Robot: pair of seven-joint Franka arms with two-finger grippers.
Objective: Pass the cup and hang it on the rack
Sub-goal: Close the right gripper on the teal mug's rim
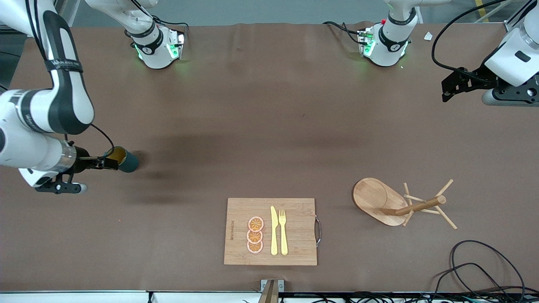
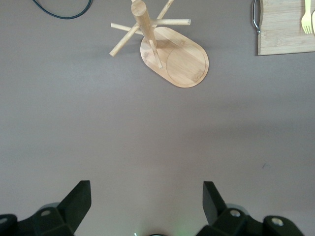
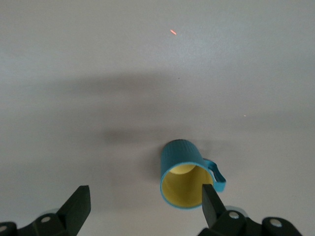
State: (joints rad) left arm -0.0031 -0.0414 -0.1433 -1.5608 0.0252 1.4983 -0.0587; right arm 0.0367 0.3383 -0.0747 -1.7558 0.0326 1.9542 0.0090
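Cup [image 3: 183,175] upright on surface [image 1: 261,126], toward right arm's end — mouth facing right gripper [image 3: 142,206], spread wide, one finger [image 3: 210,201] at rim. Left gripper [image 2: 146,201] wide, empty — waiting, rack [image 2: 167,51] well apart.

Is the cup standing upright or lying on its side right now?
Upright: the right wrist view looks down into the cup, showing its round rim and yellow inside, apparently empty.
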